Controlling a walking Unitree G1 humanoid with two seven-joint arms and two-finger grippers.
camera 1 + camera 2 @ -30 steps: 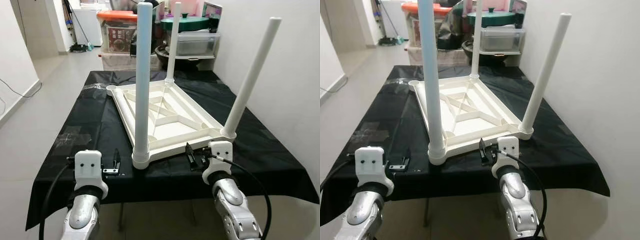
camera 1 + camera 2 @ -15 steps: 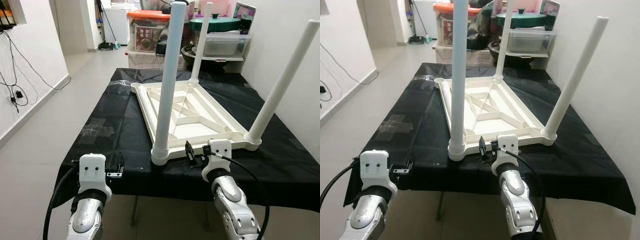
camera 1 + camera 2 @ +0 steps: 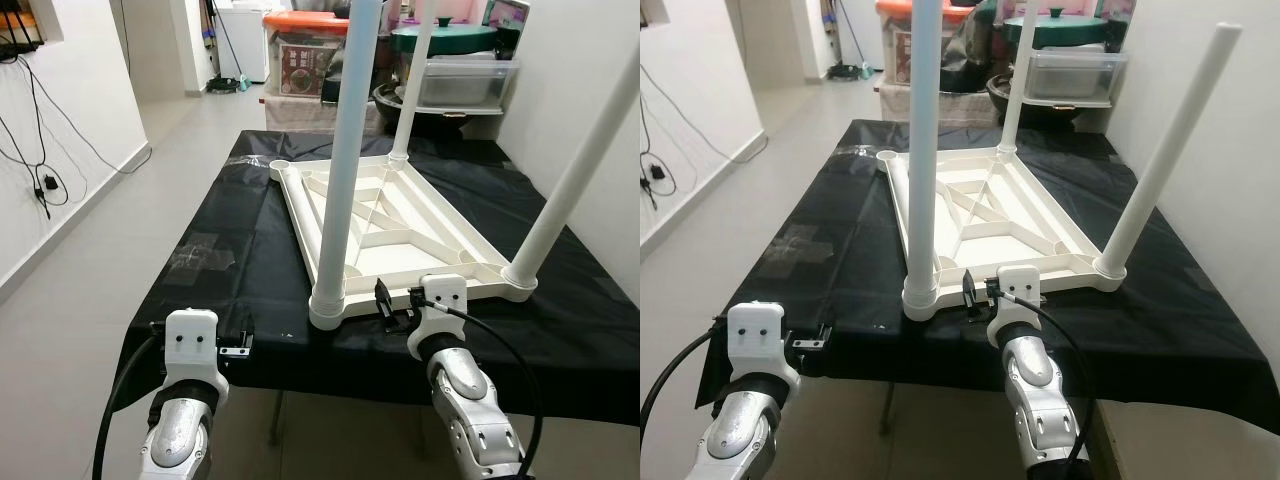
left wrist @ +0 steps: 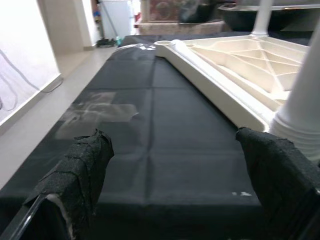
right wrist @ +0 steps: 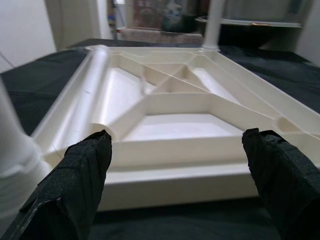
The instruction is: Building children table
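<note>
A white children's table top (image 3: 300, 215) lies upside down on a table under a black cloth (image 3: 235, 215). Three white legs stand in its corners: a near left leg (image 3: 345, 150), a near right leg (image 3: 575, 175) and a far leg (image 3: 408, 90). The far left corner socket (image 3: 281, 164) holds no leg. My right gripper (image 3: 392, 305) is open at the near rim of the top, its fingers (image 5: 75, 185) either side of the rim's middle. Left of the near left leg, my left gripper (image 3: 240, 340) is open over the cloth's front edge, holding nothing.
Storage boxes with an orange lid (image 3: 305, 50) and a pot with a green lid (image 3: 445, 40) stand behind the table. A wall runs close along the right side. Bare floor (image 3: 110, 230) lies to the left. A patch of clear tape (image 3: 205, 250) sits on the cloth.
The camera has shifted, so the table now sits further right and more of the left floor and wall shows. Both grippers have shifted left along the front edge.
</note>
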